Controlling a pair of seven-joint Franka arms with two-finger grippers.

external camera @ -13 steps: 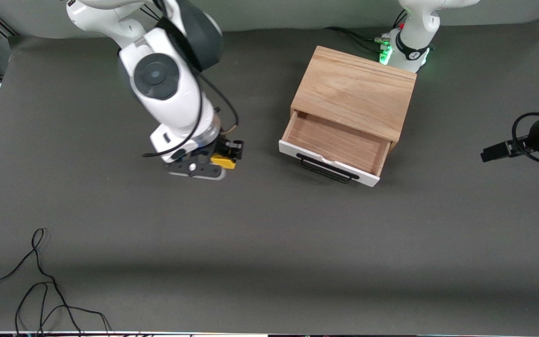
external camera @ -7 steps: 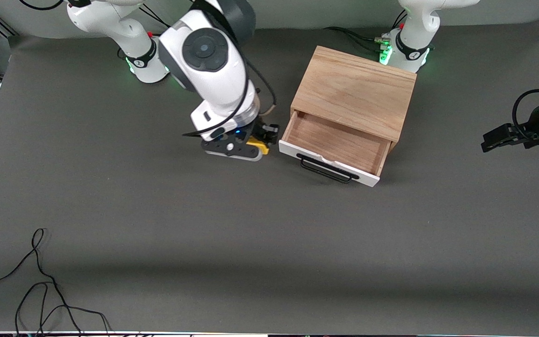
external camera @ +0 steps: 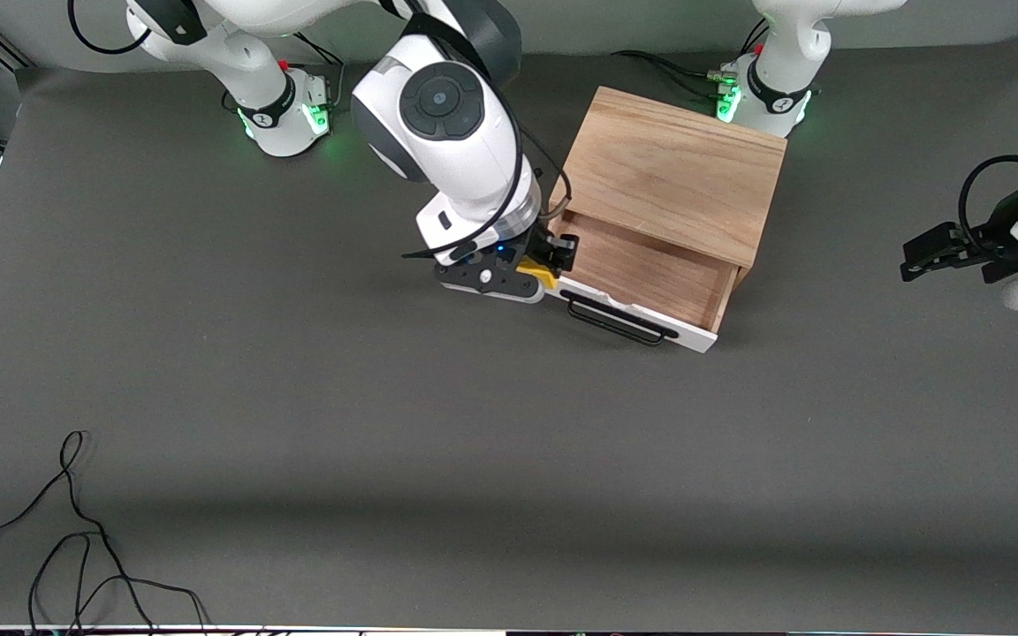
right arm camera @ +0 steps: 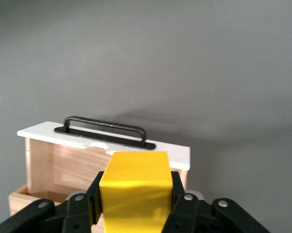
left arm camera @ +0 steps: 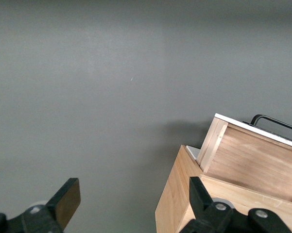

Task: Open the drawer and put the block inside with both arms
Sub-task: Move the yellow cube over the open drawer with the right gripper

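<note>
Block: small yellow cube, plain matte faces, clamped between the black fingers of the right gripper, over the corner of the open drawer at the right arm's end. No label or writing legible on it.

Drawer: shallow light-wood tray with visible grain, pulled out of a light-wood box; flat white front panel with a black bar handle, just below the gripper's tip in the front view. In the right wrist view, panel and handle seen over the held block, tray floor bare.

Right gripper: black two-finger pincer on a white, rounded wrist with a dark grey round cap; narrow, holding the block.

Left gripper: black, raised over bare table well off toward the left arm's end, waiting; fingers wide apart in the left wrist view, holding nothing; box side and drawer corner visible past them.

Table: dark grey matte cover; loose black cable near the front camera, toward the right arm's end.
</note>
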